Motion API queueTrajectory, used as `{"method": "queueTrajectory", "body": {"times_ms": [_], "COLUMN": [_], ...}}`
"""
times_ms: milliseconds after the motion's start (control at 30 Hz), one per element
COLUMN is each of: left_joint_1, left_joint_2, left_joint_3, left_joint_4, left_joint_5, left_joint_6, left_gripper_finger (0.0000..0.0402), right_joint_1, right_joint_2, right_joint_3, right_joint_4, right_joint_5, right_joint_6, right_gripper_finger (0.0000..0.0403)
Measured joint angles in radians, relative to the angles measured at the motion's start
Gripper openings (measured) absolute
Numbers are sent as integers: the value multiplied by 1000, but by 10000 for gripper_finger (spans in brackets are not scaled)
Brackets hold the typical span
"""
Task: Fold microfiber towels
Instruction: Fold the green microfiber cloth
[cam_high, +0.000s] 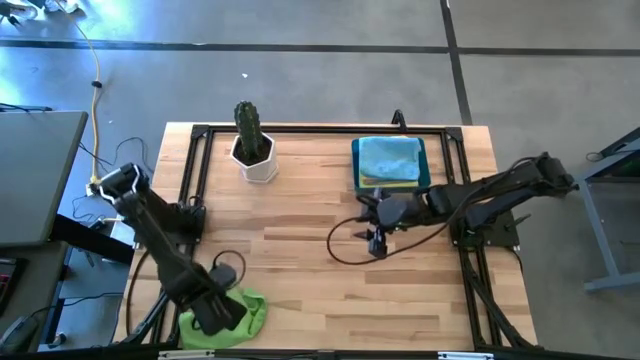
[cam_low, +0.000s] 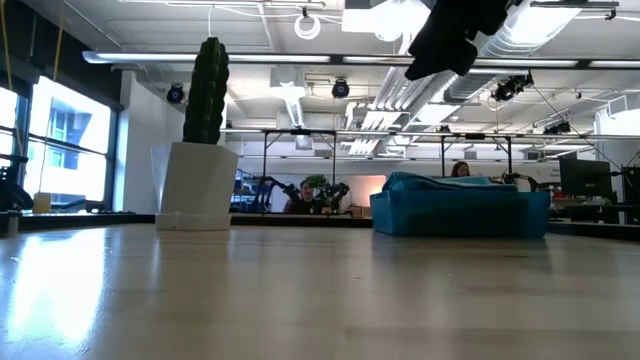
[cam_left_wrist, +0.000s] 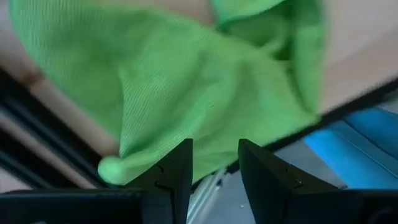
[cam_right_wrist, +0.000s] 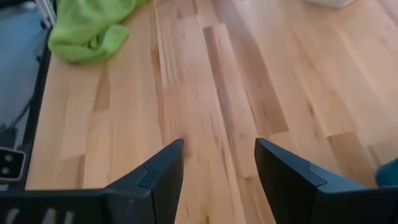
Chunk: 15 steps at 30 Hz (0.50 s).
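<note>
A lime green towel (cam_high: 252, 308) lies crumpled at the table's near left corner, its edge reaching over the black frame; the left wrist view shows it from above (cam_left_wrist: 186, 87). My left gripper (cam_high: 218, 314) hangs over it, pointing down, fingers open (cam_left_wrist: 214, 168). My right gripper (cam_high: 378, 243) stands open over bare wood at the table's middle (cam_right_wrist: 217, 165), slanting down toward the near left. A light blue towel (cam_high: 390, 157) lies on top in the blue bin (cam_high: 428, 172) at the far right, with a yellow edge (cam_high: 385, 184) under it.
A cactus in a white pot (cam_high: 254, 160) stands at the table's far left of centre (cam_low: 200, 150). A black frame (cam_high: 300, 129) runs around the table. A dark cable loop (cam_high: 338, 250) hangs from the right arm over the middle.
</note>
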<state>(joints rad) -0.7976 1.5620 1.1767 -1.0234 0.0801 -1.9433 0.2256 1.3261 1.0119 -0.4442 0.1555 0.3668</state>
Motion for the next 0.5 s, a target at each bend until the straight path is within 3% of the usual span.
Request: {"method": "queueTrajectory", "body": {"times_ms": [233, 500], "left_joint_1": [-38, 4], "left_joint_2": [153, 299], "left_joint_3": [0, 0], "left_joint_4": [74, 168], "left_joint_5": [121, 121], "left_joint_6": [-66, 40], "left_gripper_finger": [117, 117], "right_joint_1": [37, 39], "right_joint_2": [37, 26], "right_joint_3": [0, 36], "right_joint_4": [-8, -51], "right_joint_5": [0, 0], "right_joint_6": [-1, -8], "right_gripper_finger": [190, 190]}}
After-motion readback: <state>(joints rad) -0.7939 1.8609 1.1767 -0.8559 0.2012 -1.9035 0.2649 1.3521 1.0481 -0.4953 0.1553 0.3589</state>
